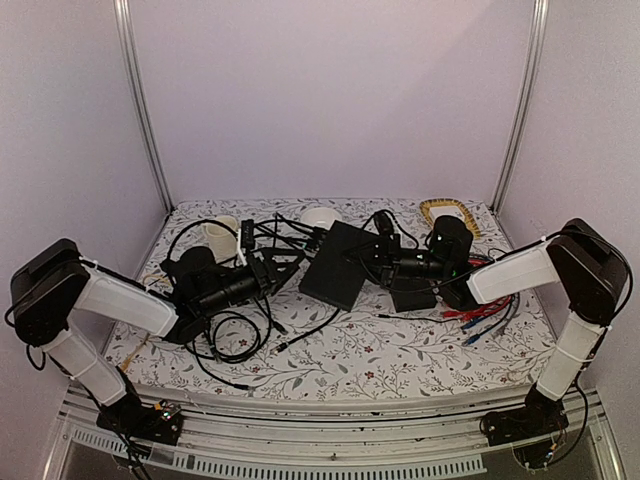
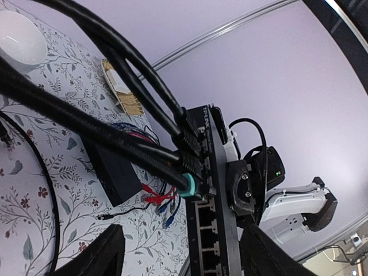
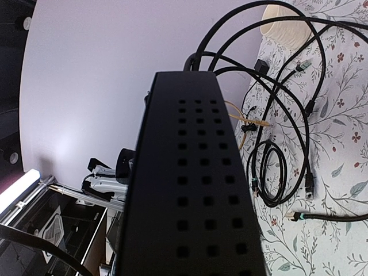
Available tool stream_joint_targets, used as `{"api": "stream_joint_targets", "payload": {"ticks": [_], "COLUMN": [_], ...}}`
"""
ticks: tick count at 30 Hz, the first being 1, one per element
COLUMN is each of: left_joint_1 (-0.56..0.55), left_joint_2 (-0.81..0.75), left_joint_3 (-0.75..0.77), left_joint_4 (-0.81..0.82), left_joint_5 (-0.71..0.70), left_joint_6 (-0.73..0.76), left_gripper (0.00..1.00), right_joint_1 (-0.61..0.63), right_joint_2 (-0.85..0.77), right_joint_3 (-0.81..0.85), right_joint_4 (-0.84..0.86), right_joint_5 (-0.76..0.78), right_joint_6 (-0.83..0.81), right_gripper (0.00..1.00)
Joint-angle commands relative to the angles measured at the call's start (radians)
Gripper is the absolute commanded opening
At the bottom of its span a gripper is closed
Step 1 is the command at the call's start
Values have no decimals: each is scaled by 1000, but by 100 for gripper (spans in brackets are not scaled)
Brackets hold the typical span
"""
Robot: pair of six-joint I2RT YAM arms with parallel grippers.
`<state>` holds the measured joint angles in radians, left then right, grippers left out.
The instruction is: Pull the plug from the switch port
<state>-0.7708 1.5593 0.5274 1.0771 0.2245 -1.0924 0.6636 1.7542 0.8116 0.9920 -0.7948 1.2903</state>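
Finding the switch (image 1: 338, 265) clamped in the right pincer (image 1: 380, 258), left pincer (image 1: 270, 272) wide; I judge the teal plug (image 2: 187, 185) stiff and latched, best gripped by its boot at the switch.

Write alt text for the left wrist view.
Black cables plug into ports on the switch, one with a teal plug, empty ports beside them. The right gripper clamps its far side; a floral table lies behind.
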Motion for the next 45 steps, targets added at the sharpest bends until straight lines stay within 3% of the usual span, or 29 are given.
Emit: {"api": "stream_joint_targets", "payload": {"ticks": [1, 27, 45], "left_joint_1": [19, 21, 14], "left_joint_2": [33, 65, 81], "left_joint_3": [38, 92, 108], "left_joint_4": [59, 7, 17], "left_joint_5": [38, 64, 67], "left_joint_6": [-1, 9, 4], "left_gripper": [70, 51, 44], "right_joint_1": [13, 34, 37], "right_joint_2": [-2, -16, -18], "right_joint_3": [42, 21, 15], "right_joint_4": [126, 129, 140], "right_joint_5": [-4, 3, 2], "right_joint_6": [7, 5, 9], "right_gripper": [2, 2, 2]}}
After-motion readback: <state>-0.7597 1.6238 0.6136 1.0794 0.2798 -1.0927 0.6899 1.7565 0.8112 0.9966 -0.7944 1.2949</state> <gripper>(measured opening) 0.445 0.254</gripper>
